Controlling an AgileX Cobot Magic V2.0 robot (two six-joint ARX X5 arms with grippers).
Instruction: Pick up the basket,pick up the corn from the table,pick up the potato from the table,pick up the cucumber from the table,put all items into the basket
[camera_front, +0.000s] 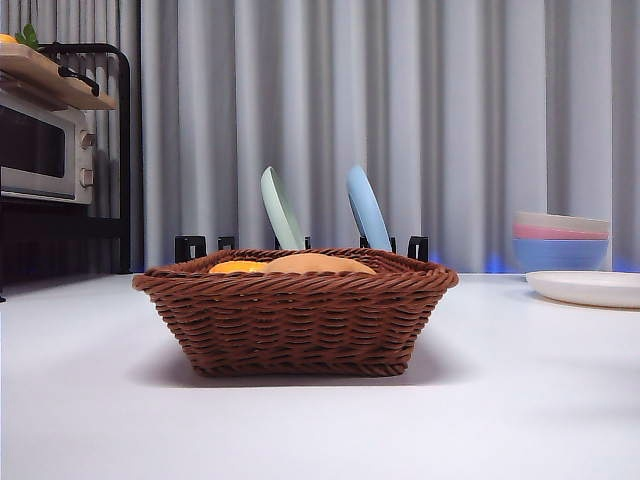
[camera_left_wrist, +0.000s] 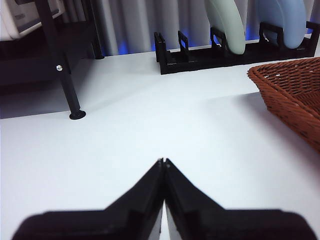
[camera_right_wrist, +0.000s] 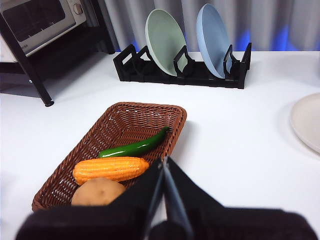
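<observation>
Basket (camera_front: 296, 318) sat closest to the front camera, centred on the white table (camera_front: 90, 400), resting flat. All three vegetables were inside it: potato (camera_right_wrist: 98, 192) at one end, corn (camera_right_wrist: 111, 169) next to it and touching, cucumber (camera_right_wrist: 135, 147) beyond the corn, lying diagonally toward the basket's far side wall. From the front, only the tops of the potato and corn showed above the braided rim.

Right gripper (camera_right_wrist: 163, 161) was pressed together, holding nothing, raised above the table in front of the basket, to its right. Left gripper (camera_left_wrist: 163, 161) was also pressed together and empty, over bare table beside the basket's corner.

Behind the basket: black dish rack (camera_right_wrist: 185, 70) with a green plate (camera_right_wrist: 165, 40) and a blue plate (camera_right_wrist: 214, 39). Stacked bowls (camera_front: 560, 240) and a white plate (camera_front: 590, 288) stood off to one side, a microwave (camera_front: 40, 150) on a rack at the other.
</observation>
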